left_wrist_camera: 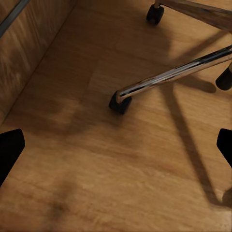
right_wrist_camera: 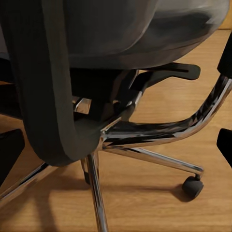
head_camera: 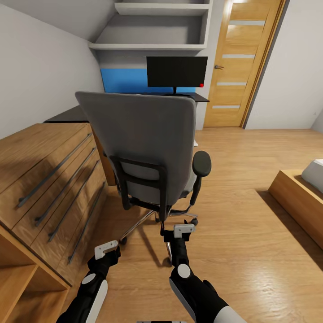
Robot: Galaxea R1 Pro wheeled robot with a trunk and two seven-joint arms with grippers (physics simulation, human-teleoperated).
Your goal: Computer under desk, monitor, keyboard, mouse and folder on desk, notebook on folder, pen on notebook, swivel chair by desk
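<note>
Swivel chair back faces robot; monitor on desk beyond

Grey swivel chair with black armrest and chrome base; black monitor showing a red light; bright blue wall panel; honey-wood dresser, floor and door.

The swivel chair back hides most of the desk.

Both arms reach forward and low. The left pincer and right pincer each hold nothing, fingers spread wide apart.
</note>
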